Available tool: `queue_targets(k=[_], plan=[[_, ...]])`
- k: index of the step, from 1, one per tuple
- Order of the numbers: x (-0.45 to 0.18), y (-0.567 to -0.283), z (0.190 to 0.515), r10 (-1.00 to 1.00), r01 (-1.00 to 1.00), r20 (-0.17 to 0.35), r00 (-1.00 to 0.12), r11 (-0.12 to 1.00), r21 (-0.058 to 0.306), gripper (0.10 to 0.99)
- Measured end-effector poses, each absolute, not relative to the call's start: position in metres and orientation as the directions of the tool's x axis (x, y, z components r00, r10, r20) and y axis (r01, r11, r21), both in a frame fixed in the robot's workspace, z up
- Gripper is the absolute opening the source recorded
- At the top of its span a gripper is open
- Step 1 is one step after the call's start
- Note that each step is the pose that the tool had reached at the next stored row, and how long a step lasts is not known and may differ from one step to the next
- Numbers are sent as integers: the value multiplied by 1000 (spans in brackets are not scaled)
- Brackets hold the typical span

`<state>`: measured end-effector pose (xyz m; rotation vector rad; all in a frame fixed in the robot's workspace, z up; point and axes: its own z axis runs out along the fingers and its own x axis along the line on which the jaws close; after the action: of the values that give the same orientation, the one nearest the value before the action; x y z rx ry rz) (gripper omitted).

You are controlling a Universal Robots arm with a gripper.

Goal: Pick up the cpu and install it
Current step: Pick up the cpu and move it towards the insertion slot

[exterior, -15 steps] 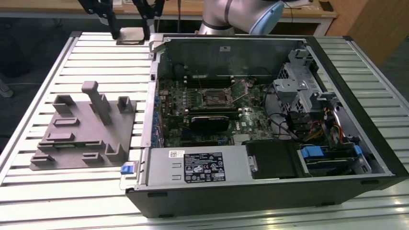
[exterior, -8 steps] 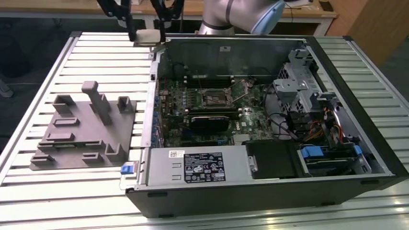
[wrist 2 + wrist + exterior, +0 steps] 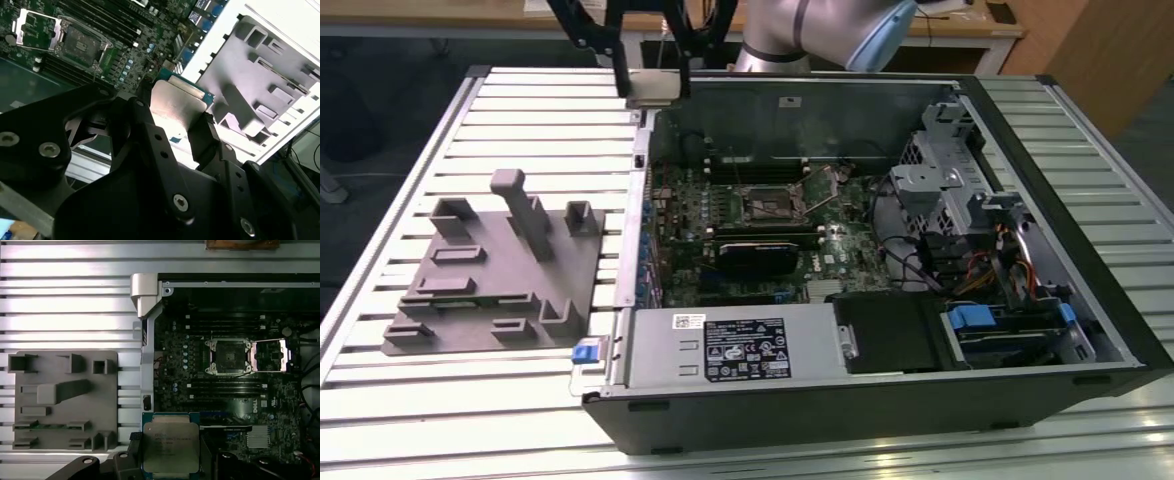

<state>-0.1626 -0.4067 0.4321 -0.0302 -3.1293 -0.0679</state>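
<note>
The cpu (image 3: 656, 84), a flat square chip with a pale metal top, hangs high above the back left corner of the open computer case (image 3: 1067, 350). My gripper (image 3: 654, 92) is shut on it, one black finger on each side. In both wrist views the cpu (image 3: 171, 444) (image 3: 176, 100) sits clamped between the fingers (image 3: 142, 125). The square metal-framed socket (image 3: 771, 205) (image 3: 229, 356) on the motherboard lies well below and toward the exterior view's right, with its load plate (image 3: 270, 355) swung open beside it.
A grey moulded tray (image 3: 480, 300) (image 3: 65, 400) with upright blocks lies on the slatted table at the exterior view's left of the case. Inside the case are a power supply (image 3: 734, 345), drive cages (image 3: 947, 170) and cables.
</note>
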Motion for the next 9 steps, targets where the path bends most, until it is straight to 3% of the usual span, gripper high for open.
queue_targets(k=[9], plan=[[-137,-407,420,19,20,15,-1000,999,43,541]])
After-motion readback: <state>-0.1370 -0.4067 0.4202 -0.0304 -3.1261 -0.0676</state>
